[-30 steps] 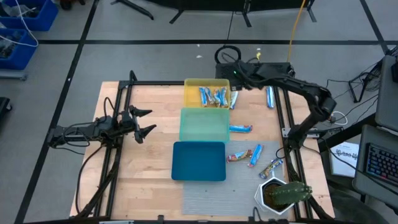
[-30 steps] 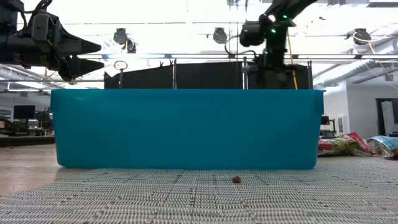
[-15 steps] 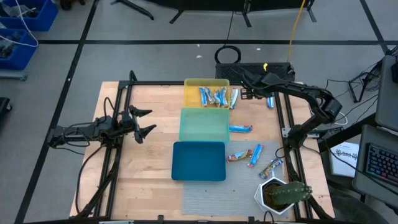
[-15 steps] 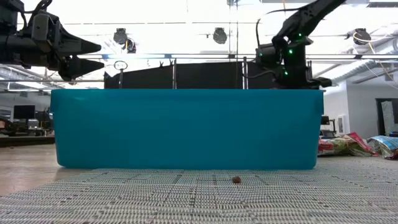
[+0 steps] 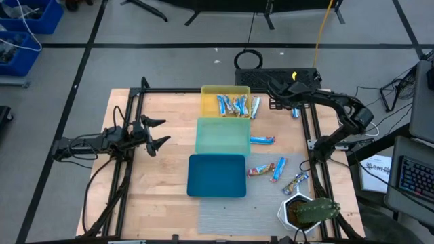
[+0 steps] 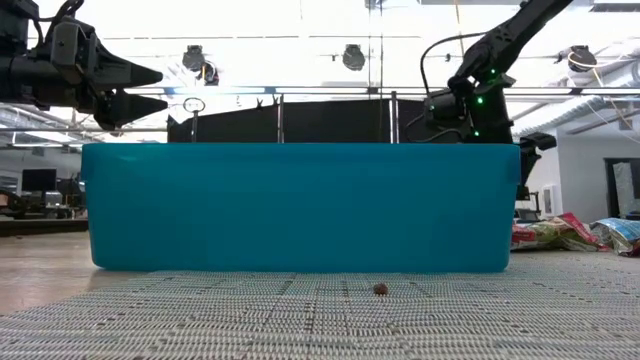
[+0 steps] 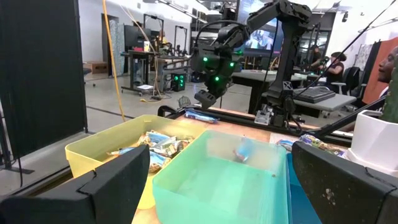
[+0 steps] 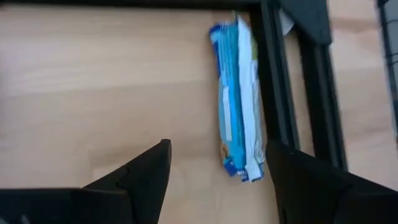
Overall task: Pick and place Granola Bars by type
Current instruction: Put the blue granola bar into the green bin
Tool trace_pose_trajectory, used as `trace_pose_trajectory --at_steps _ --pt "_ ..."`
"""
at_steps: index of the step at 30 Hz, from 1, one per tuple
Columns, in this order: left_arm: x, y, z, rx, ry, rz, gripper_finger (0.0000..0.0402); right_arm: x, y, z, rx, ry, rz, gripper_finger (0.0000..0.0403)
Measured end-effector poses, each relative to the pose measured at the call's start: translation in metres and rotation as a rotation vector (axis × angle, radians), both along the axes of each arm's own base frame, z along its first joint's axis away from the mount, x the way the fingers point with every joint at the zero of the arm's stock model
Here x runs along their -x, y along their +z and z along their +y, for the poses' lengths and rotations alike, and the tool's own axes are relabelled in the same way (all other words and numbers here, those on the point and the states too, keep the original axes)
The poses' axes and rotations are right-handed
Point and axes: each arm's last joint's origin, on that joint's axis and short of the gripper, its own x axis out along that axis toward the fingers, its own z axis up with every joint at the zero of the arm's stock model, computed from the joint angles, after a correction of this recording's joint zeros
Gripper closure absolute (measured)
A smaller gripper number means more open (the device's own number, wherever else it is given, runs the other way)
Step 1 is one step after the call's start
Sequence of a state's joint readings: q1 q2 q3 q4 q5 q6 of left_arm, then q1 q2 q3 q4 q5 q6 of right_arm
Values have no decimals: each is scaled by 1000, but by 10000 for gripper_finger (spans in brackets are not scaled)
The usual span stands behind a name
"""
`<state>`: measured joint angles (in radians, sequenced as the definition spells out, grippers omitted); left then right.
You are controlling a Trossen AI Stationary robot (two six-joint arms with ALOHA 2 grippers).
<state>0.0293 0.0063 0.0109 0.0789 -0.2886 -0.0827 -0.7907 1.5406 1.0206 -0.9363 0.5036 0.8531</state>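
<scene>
Several granola bars lie in the yellow tray (image 5: 226, 102); one (image 5: 255, 107) rests beside it on the wood. One blue-and-white bar (image 8: 239, 134) lies flat against the black frame rail, also seen in the high view as bar (image 5: 295, 110). My right gripper (image 8: 217, 168) hovers open above it, one finger on each side, touching nothing. More bars (image 5: 262, 140), (image 5: 261, 169), (image 5: 279, 169), (image 5: 296, 181) lie right of the green tray (image 5: 222, 135) and blue tray (image 5: 217, 175). My left gripper (image 5: 161, 132) waits open, raised, left of the trays.
A black frame rail (image 8: 292, 93) runs close beside the bar under my right gripper. A white pot with a plant (image 5: 308, 211) stands at the near right corner. A grey mat (image 5: 237, 217) covers the near edge. Bare wood lies between my left gripper and the trays.
My right gripper has moved from beside the yellow tray's far right corner toward the table's right edge and down, ending over the bar by the rail. The left arm has kept still.
</scene>
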Motion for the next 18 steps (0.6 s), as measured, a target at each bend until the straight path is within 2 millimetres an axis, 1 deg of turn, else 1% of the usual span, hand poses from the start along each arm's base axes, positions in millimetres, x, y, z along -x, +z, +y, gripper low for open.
trace_pose_trajectory --at_steps 4,10,18 --pt "0 0 0 0 0 0 9 3 -8 2 -7 -1 -3 151" --pt "0 0 0 0 1 0 9 13 -21 5 -29 -42 14 151" --pt "0 0 0 0 0 0 9 23 -31 1 -22 -61 8 151"
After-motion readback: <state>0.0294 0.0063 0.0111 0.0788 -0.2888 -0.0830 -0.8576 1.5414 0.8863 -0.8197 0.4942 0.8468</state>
